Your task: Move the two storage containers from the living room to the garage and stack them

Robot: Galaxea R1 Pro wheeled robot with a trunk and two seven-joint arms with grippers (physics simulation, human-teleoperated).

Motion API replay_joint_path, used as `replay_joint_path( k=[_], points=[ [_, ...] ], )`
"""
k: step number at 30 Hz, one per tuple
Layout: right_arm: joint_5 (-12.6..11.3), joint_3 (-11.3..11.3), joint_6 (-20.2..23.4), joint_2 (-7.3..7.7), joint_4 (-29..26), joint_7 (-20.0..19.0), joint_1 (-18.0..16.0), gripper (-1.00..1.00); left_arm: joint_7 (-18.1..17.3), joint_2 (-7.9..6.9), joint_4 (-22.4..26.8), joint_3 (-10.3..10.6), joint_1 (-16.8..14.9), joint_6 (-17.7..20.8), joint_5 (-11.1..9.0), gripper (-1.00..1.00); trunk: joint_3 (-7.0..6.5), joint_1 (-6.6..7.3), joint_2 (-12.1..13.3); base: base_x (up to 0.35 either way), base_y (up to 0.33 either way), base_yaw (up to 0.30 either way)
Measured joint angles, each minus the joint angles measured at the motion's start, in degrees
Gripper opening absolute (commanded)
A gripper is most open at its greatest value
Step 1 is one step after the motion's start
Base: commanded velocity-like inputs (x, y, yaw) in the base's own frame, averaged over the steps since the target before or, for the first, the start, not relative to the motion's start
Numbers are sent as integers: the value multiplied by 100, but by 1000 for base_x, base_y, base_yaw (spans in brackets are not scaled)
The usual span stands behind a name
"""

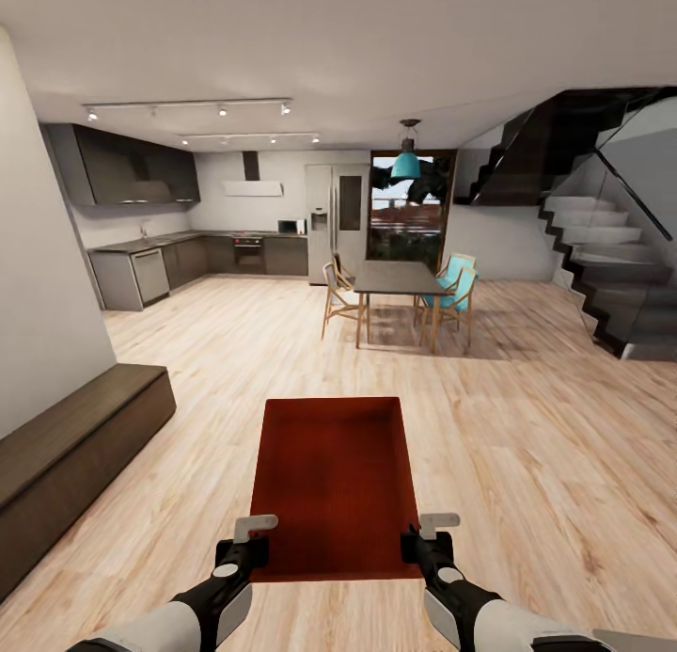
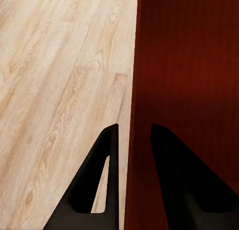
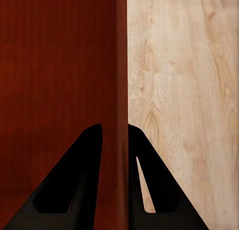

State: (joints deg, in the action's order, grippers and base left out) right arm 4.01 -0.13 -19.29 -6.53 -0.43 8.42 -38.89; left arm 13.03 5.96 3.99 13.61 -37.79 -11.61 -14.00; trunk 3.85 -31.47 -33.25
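both grippers, left (image 1: pixel 252 537) and right (image 1: pixel 425 534), clench opposite walls of one bin (image 1: pixel 335 483), carrying it level above the wood floor (image 1: pixel 527 445).

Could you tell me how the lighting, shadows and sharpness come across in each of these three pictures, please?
Head view: even, soft light, a faint shadow under the dining table, straight lines bowing toward the edges, the storage container evenly lit. Left wrist view: the container wall darkens near the left gripper, floor grain slightly soft. Right wrist view: the same dimming by the right gripper, no glare.
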Motion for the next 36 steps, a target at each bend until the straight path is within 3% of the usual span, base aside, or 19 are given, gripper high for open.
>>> replay_joint_path(
  k=[36],
  points=[
    [6, -2, 3, -1, -1, 3, 0, -100, 0, 0, -1, -4, 0, 0, 4, -100, 0, 3, -1, 300, 0, 0]
  ],
)
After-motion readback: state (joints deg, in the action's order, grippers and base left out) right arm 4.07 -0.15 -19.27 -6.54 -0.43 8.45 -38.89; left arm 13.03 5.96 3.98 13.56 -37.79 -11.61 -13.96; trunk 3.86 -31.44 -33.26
